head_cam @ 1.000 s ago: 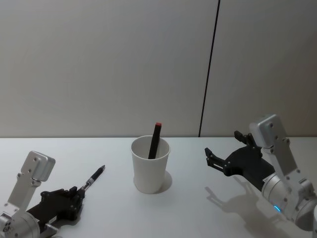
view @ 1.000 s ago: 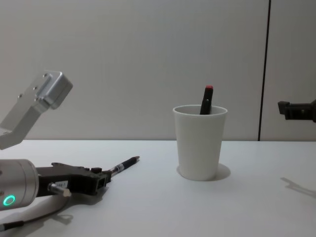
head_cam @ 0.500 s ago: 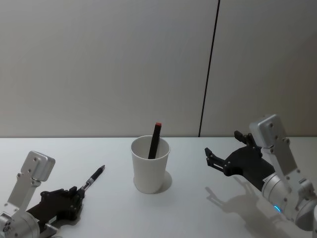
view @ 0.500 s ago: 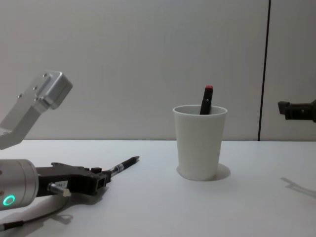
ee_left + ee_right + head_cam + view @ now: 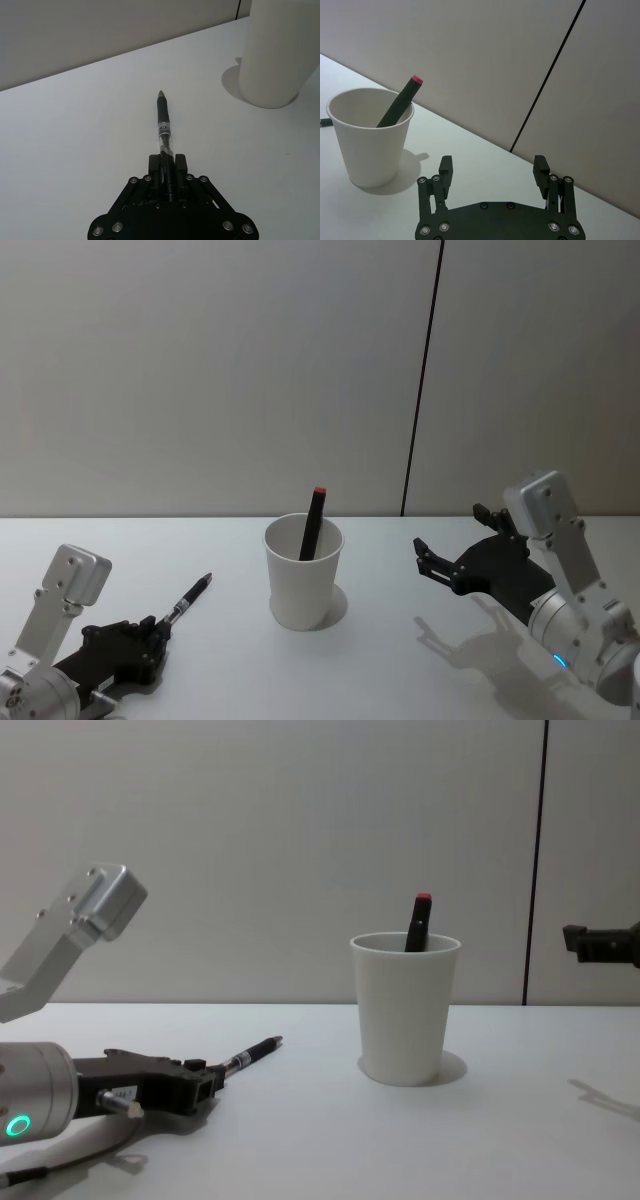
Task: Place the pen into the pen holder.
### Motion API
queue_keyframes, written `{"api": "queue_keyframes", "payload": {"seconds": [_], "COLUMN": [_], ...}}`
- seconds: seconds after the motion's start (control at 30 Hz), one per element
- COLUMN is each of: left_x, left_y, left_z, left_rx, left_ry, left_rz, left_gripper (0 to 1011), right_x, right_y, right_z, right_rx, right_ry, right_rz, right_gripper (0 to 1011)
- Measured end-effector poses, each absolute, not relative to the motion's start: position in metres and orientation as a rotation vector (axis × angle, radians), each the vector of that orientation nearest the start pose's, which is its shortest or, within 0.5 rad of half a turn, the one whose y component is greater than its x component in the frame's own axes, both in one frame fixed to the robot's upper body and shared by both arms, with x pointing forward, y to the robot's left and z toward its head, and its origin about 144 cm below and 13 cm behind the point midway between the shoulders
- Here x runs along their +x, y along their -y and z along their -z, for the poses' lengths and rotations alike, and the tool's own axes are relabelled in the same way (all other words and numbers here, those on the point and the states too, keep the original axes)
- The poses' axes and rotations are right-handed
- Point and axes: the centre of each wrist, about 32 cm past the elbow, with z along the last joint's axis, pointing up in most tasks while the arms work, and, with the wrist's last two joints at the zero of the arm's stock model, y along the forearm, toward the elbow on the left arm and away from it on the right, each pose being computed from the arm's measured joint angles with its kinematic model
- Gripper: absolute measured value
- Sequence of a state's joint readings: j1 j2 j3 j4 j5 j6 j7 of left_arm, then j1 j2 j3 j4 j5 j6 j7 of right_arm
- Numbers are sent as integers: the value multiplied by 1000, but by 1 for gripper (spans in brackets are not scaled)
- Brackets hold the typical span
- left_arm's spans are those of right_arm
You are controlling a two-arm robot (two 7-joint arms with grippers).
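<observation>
Clamping the pen (image 5: 190, 597) in left gripper (image 5: 158, 625) jaws, low at lower left. Hovering mid-right: right gripper (image 5: 448, 527), jaws wide.

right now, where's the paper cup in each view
Head view: pen holder, lower centre.
Left wrist view: pen holder beyond the pen held by the left gripper.
Right wrist view: pen holder ahead of the open right gripper.
Chest view: pen holder, centre-right.
Shared landmark: dark wall seam behind it.
</observation>
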State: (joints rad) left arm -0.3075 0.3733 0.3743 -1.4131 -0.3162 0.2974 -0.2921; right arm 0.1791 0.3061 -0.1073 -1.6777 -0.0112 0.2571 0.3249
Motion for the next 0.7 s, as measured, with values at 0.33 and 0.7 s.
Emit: {"api": "queue_keyframes", "payload": {"seconds": [0.33, 0.7], "left_x": [529, 525], "left_y": [-245, -240], "left_z": [-1179, -1180], "left_rx": [306, 300], "left_ry": [-113, -78], "left_rz": [-1008, -1022], "left_gripper": [199, 199], "right_x": [499, 494], "right_y": [274, 271], "right_z": [-1238, -1233], "right_rx": [-276, -251], "right_ry": [215, 209], "right_rz": [1182, 1182], "right_gripper": [1001, 1001]}}
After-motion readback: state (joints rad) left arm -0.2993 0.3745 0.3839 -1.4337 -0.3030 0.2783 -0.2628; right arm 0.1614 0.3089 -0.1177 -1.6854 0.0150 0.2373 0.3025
